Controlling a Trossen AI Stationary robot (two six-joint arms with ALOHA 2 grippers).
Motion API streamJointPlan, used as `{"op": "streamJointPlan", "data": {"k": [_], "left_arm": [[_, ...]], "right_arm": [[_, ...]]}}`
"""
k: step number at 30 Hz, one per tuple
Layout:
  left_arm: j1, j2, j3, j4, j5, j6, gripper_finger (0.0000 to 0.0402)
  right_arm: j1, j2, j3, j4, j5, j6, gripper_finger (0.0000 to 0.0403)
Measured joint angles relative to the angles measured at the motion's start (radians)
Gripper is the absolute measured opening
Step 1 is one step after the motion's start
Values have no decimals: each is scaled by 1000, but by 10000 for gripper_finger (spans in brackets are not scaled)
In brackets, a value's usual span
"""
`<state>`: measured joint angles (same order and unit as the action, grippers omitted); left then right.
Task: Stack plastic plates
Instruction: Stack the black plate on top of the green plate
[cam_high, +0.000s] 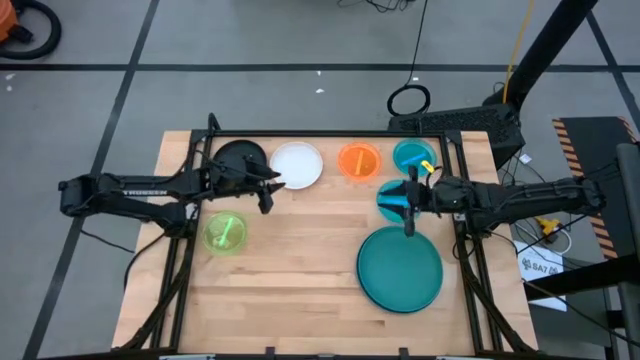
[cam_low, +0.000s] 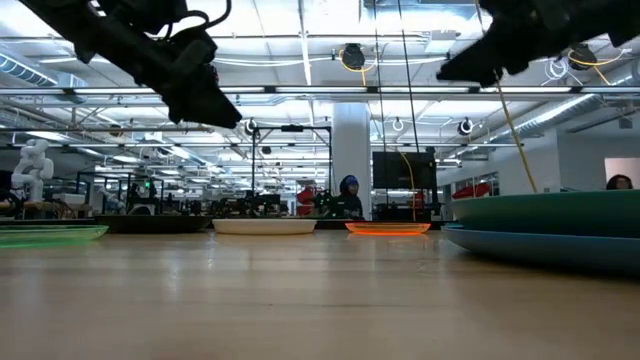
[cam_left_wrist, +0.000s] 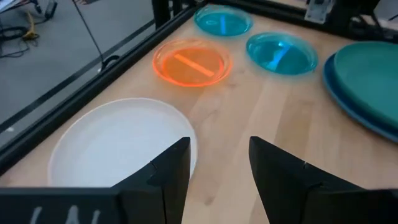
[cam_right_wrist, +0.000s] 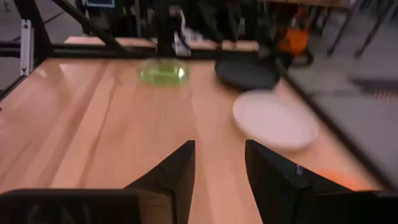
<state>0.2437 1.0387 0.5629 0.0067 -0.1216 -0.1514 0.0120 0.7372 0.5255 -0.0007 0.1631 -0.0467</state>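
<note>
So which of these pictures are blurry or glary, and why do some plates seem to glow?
Right wrist view: soft all over, the white plate smeared. Left wrist view: sharper; the orange plate and a cyan plate look lit from within, being translucent. Low view: bright ceiling lights leave both arms as dark silhouettes. High view: even light, and the lime green plate shines brightly.

Table (cam_high: 300, 250): light wood, pale grain, bordered by a black frame. Large teal plate (cam_high: 402, 268), lying on a blue plate (cam_left_wrist: 348, 99) whose rim shows beneath it. Black plate (cam_high: 238, 157). White plate (cam_high: 297, 165). Orange plate (cam_high: 359, 161), translucent, with a brighter orange streak. Lime green plate (cam_high: 224, 233), translucent. Two translucent cyan plates (cam_high: 413, 156) and (cam_high: 396, 201), each with a lighter streak. Both arms dark; left gripper (cam_left_wrist: 217, 168) and right gripper (cam_right_wrist: 219, 168) black-fingered. Floor grey with black lines.
</note>
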Motion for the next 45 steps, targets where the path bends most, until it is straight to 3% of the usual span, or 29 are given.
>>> {"op": "streamJointPlan", "data": {"k": [11, 28, 32, 40, 45], "left_arm": [[-10, 71, 0, 58, -28, -158, 170], [-34, 190, 41, 138, -35, -134, 170], [-30, 264, 171, -47, -36, -46, 170], [120, 429, 426, -766, -147, -45, 170], [263, 500, 439, -892, -138, -56, 170]], "right_arm": [[0, 0, 100, 73, -2, -221, 132], [0, -49, 101, -1, -6, -239, 132], [0, -53, 101, -2, -6, -258, 132], [0, -53, 101, -20, -6, -258, 132], [0, -53, 100, -27, -6, -256, 132]]}}
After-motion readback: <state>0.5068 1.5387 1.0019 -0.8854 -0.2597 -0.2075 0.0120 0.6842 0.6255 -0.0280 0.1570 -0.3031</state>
